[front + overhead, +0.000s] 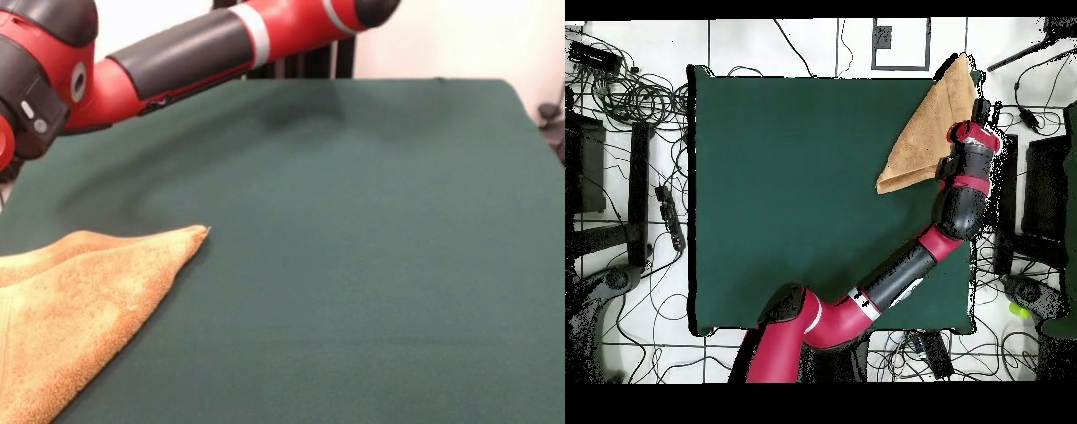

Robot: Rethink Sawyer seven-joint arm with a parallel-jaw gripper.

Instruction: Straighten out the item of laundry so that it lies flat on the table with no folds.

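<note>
The item of laundry (79,309), an orange-yellow terry towel, lies folded into a triangle at the table's (353,265) lower left in the front view, one corner pointing toward the middle. Seen from overhead, the towel (925,135) sits at the upper right corner of the green table (795,200), and its far tip reaches past the table edge. The red and black arm ends in a wrist (970,140) over the towel's right edge. The gripper points nearly level from that wrist and its state does not show. In the front view only the arm's links (177,53) cross the top left.
Cables and black equipment (625,180) cover the floor on the left of the table in the overhead view, with more gear (1045,190) on the right. A white square frame (900,45) lies beyond the far edge. The arm's elbow (825,320) overhangs the near edge.
</note>
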